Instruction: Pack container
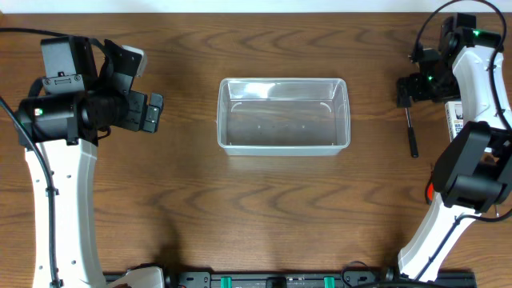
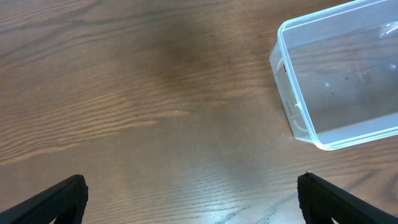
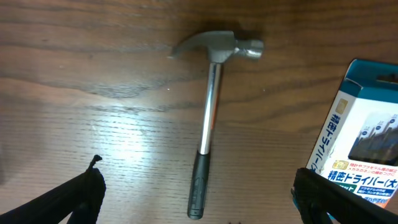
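Your right hand (image 3: 199,193) hangs wide open over the probably head-heavy steel claw hammer (image 3: 211,106), so take its black grip; the light, likely flexible clear plastic tub (image 1: 284,116) sits empty well to the hand's left.

A brown wood-grain table (image 1: 264,208) carries an empty clear container (image 1: 283,120) ahead and right of the left gripper (image 2: 193,202), a hammer (image 3: 209,124) lying flat ahead of the right gripper (image 3: 199,202), black grip toward it, and a blue-and-white box (image 3: 360,130) to that gripper's right.
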